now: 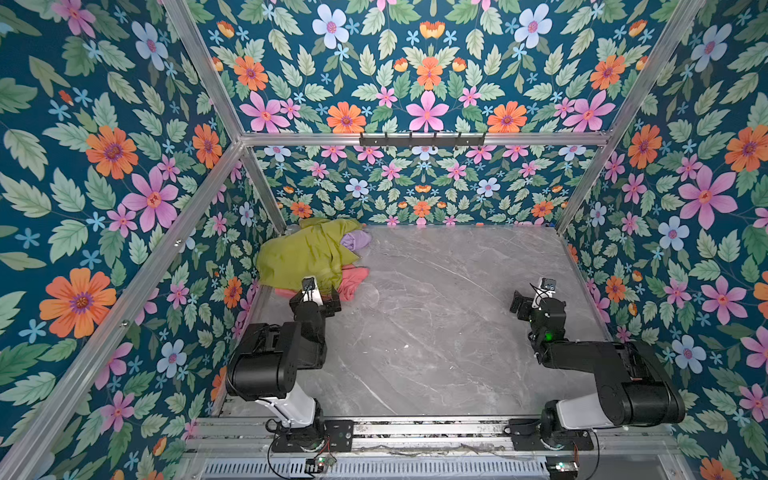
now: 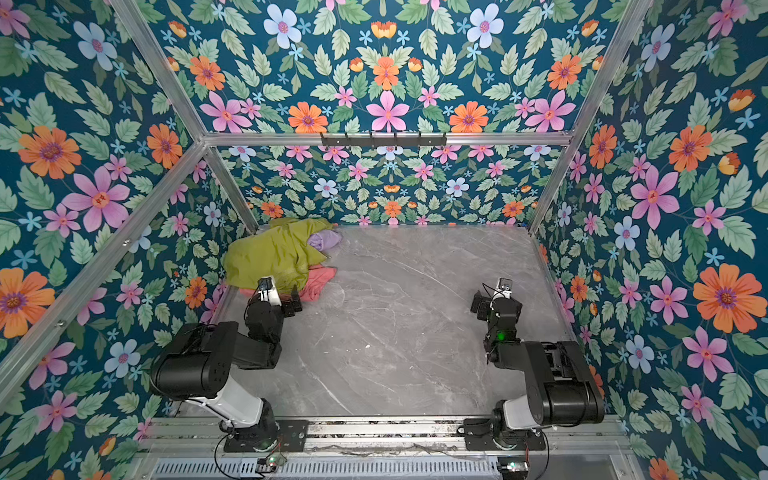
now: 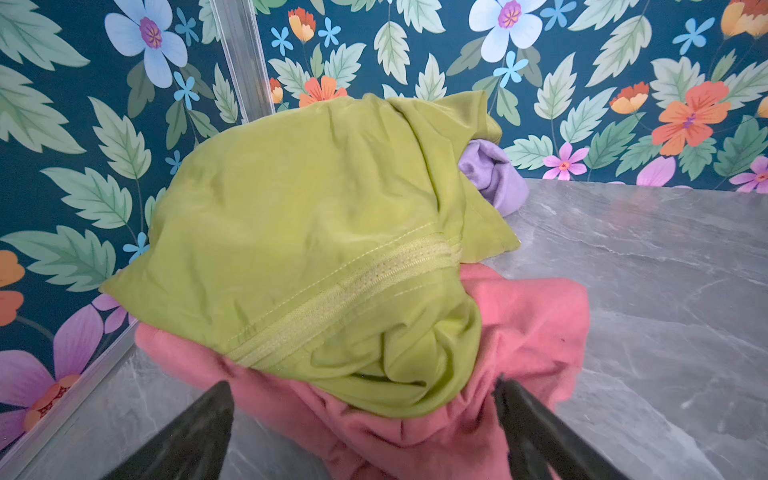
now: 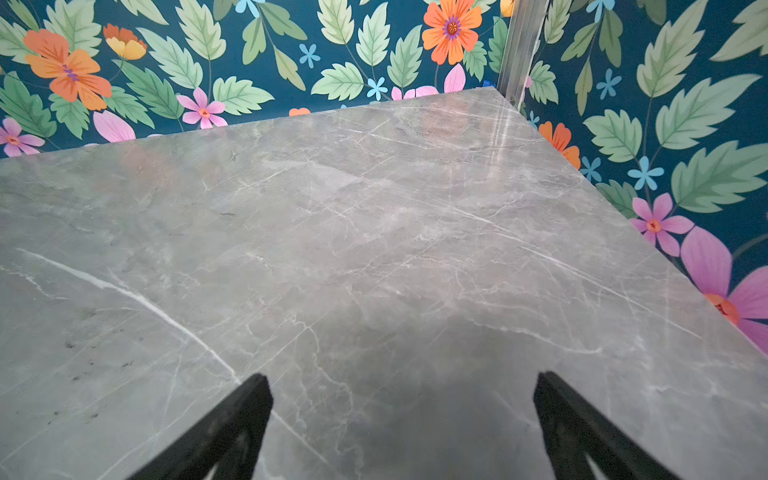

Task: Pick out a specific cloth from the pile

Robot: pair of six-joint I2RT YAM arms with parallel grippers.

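Since the coral-pink soft fabric cloth [image 3: 536,324] lies partly under the large yellow-green garment [image 3: 311,216] at the near edge of the pile [image 1: 307,257] in the far-left corner of the grey marbled table [image 1: 436,332], the empty, wide-spread left fingers [image 3: 199,432] could pinch green folds too, while the right fingers [image 4: 232,419] hang spread over bare table.

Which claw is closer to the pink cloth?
Left. The left gripper is open right at the near edge of the pink cloth, with fabric between its jaws. The right gripper, also open, is above bare table across the workspace, well away from it.
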